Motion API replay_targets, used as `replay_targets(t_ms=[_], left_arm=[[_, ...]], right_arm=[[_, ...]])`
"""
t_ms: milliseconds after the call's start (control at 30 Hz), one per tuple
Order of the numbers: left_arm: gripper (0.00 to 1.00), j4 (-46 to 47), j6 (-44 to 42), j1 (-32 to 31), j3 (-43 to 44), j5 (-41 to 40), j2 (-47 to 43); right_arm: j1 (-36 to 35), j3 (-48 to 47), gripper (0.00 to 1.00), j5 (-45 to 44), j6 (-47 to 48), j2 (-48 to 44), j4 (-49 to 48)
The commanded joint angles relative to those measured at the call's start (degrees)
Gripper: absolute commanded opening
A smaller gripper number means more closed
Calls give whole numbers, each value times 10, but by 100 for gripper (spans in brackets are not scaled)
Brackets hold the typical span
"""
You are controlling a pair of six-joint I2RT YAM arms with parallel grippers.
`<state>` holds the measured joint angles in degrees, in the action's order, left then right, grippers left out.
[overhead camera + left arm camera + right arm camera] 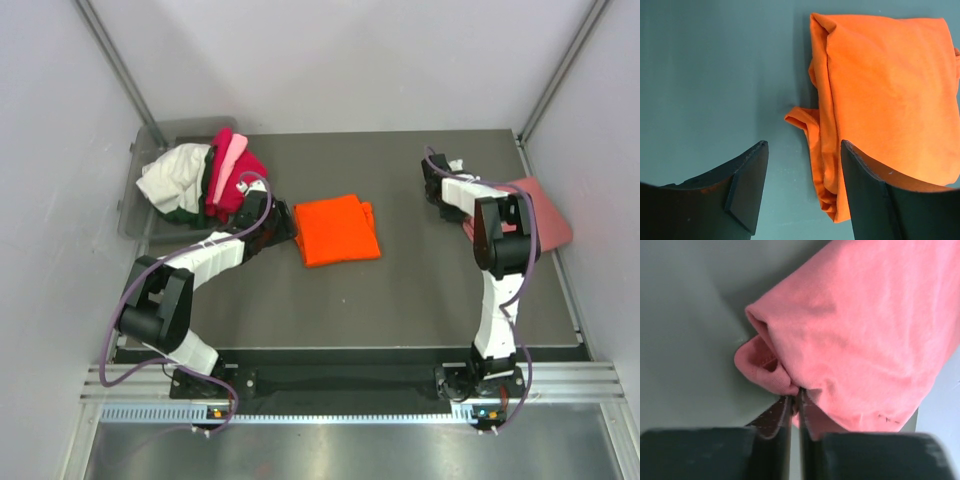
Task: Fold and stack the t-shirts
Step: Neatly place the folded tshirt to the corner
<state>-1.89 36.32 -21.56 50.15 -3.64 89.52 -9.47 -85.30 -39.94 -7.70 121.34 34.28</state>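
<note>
A back wall [350, 60], a left wall [45, 220] and a right wall [612, 210], all pale, are closing in a dark grey table [400, 300]. Thin metal posts [115, 60] are running up the two back corners. A grey bin [133, 215] is sitting at the table's far left corner. An aluminium rail [340, 385] is running along the near edge. Below it, a brushed metal sheet [350, 450] is catching soft, even light.
</note>
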Motion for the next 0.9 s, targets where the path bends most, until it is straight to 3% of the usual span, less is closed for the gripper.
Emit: replay_targets(t_ms=[0,267,733,833,867], left_arm=[[64,28,-1,-2,14,-15,-8],[64,24,-4,-3,17,-21,-7],[64,22,-9,-2,19,-29,-4],[64,22,-9,-2,22,-27,-2],[64,22,-10,-2,23,-26,-1]], right_arm=[[10,-15,1,28,-6,6,8],[-32,-30,0,84,-17,-30,19],[-91,-146,1,138,-38,8,62],[-92,-152,15,156,-40,6,63],[-93,-155,32,160,-42,6,63]])
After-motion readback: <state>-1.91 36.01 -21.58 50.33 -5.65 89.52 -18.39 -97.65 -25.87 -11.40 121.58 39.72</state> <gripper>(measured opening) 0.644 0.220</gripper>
